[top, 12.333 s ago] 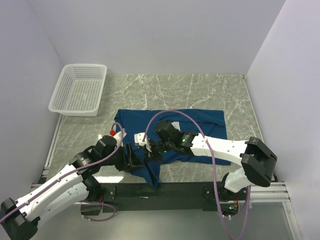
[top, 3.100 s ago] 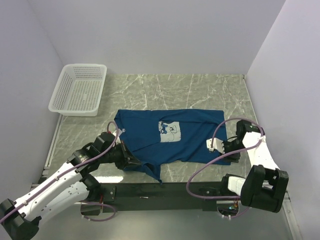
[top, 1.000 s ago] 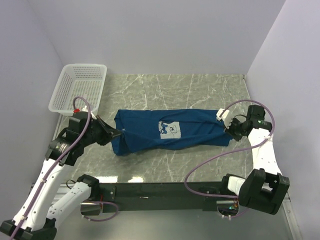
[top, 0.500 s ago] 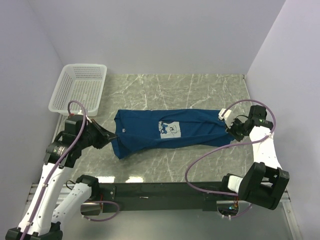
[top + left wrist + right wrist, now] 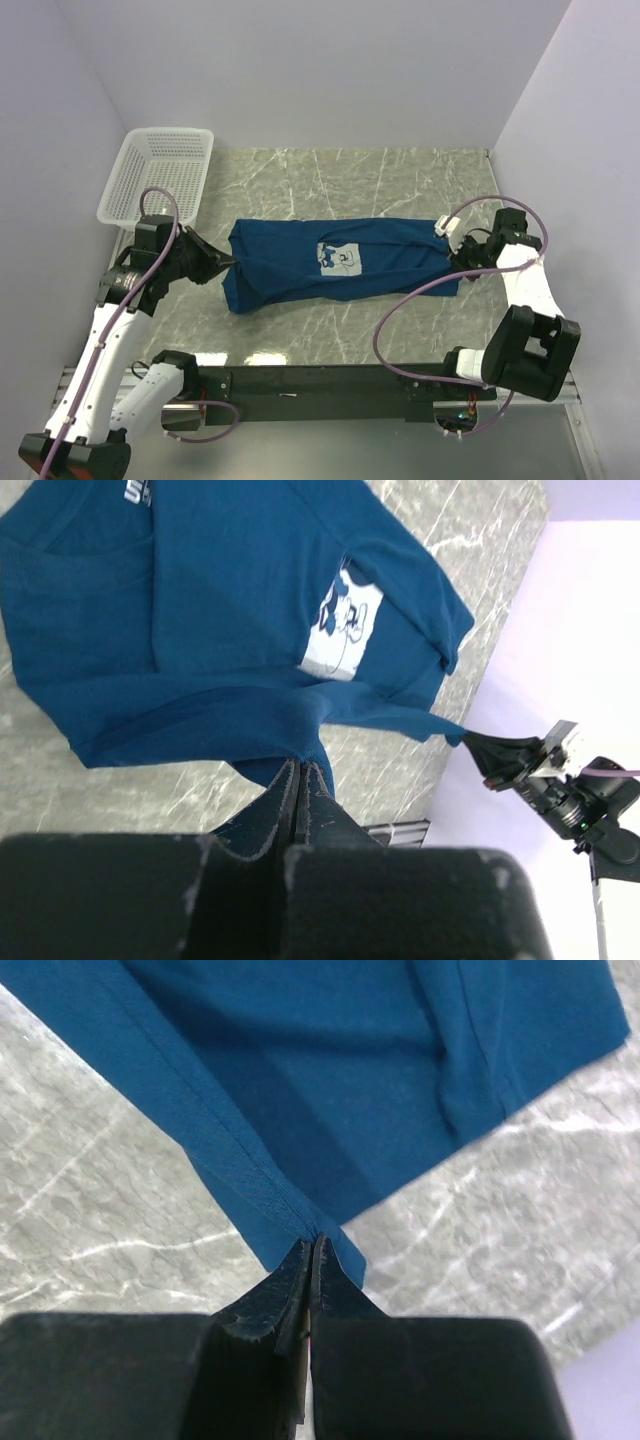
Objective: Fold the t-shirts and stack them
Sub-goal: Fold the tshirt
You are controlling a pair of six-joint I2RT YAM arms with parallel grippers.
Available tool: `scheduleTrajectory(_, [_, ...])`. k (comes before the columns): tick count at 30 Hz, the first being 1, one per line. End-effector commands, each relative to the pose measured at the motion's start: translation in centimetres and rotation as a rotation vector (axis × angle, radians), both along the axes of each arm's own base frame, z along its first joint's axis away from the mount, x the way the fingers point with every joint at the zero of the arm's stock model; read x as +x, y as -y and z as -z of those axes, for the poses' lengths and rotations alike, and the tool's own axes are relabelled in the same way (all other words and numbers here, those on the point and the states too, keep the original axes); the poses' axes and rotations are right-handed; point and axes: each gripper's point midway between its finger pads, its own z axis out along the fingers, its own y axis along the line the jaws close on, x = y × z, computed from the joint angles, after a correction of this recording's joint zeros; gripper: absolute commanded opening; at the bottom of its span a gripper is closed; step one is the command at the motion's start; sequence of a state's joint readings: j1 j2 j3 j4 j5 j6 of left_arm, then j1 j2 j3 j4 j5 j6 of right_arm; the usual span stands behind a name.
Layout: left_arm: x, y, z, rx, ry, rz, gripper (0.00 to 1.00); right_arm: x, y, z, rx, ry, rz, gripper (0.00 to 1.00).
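A dark blue t-shirt [image 5: 330,262] with a pale square print [image 5: 338,258] lies stretched across the middle of the marble table, its near half folded up over itself. My left gripper [image 5: 228,261] is shut on the shirt's edge at its left end, near the collar; in the left wrist view the cloth [image 5: 240,630] runs from the pinched tips [image 5: 302,765]. At the shirt's right end my right gripper [image 5: 457,259] is shut on the hem [image 5: 270,1195], its tips [image 5: 312,1243] pinching the blue fabric above the table.
A white mesh basket [image 5: 160,178] stands at the back left corner of the table. White walls close in the left, back and right sides. Bare marble [image 5: 400,180] lies behind the shirt and in front of it.
Both grippers have carried the shirt's near edge up over the shirt, narrowing it into a long band. In the last second both grippers shifted only slightly while holding the cloth taut.
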State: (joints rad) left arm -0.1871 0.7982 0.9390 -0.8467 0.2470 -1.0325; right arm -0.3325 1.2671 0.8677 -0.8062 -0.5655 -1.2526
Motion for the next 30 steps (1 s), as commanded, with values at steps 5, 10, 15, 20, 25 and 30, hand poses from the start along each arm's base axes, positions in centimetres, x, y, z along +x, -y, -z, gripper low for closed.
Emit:
scheduleTrajectory(5, [2.2, -0.7, -2.7, 0.011, 0.119, -0.008, 0.0, 3.4, -2.1, -1.1, 0.008, 0.051, -0.052, 0.0])
scheduleTrajectory(10, [3.0, -0.8, -1.7, -0.007, 0.104, -0.012, 0.0, 5.1, -2.6, -0.9, 0.009, 0.04, -0.026, 0.0])
scheduleTrajectory(15, [4.2, -1.0, -0.8, -0.006, 0.089, -0.007, 0.0, 6.7, -1.8, -1.1, -0.011, 0.051, 0.024, 0.0])
scheduleTrajectory(20, [5.4, -1.1, -0.1, -0.006, 0.079, -0.003, 0.0, 7.7, -1.0, -1.0, -0.041, 0.052, 0.059, 0.0])
scheduleTrajectory(25, [7.2, -1.4, 0.9, 0.004, 0.063, 0.006, 0.0, 8.5, -0.9, -0.8, -0.031, 0.035, 0.071, 0.0])
scheduleTrajectory(30, [9.0, -1.4, 1.6, 0.007, 0.049, 0.012, 0.0, 9.0, -0.7, 0.0, -0.028, 0.008, 0.088, 0.0])
